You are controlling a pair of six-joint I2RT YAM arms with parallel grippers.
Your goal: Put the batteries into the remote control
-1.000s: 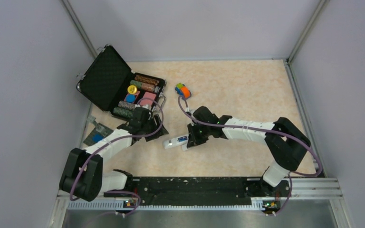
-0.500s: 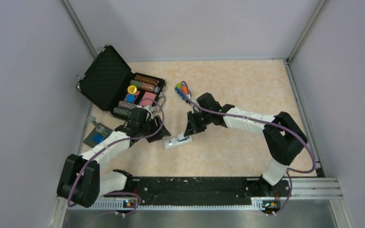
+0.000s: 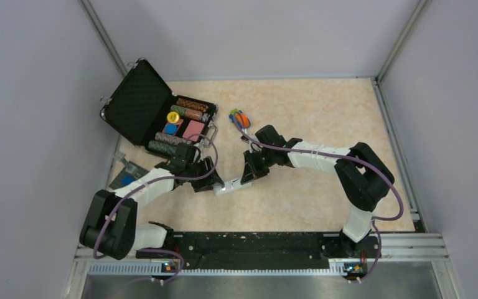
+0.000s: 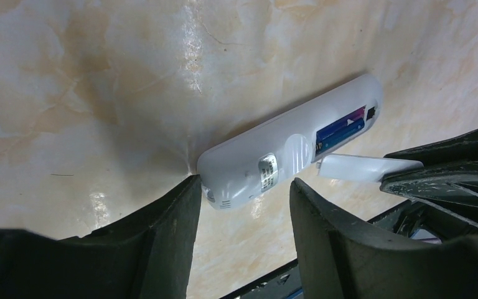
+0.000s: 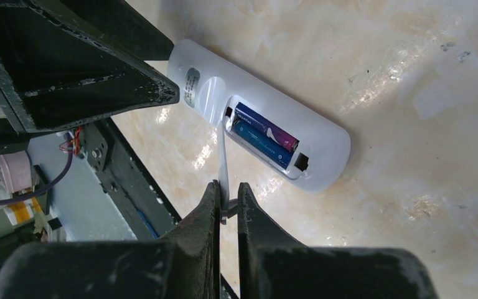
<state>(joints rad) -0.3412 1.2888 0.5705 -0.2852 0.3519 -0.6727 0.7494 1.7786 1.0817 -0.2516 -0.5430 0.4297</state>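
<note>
Overhead, remote control (image 3: 227,185) partly hidden; left jaws open astride it, right jaws clamp cover (image 4: 361,167).

remote control (image 4: 274,134): white, small grey label. batteries (image 5: 264,137): one blue, one darker purple with pale marking. cover (image 4: 361,167): white. counter (image 3: 311,112): beige, marbled, pale veins. left tool (image 4: 243,185), right tool (image 5: 228,187): black. case (image 3: 140,103): black; chip stacks (image 3: 169,138) striped. toy car (image 3: 239,117): orange, blue, green.
</note>
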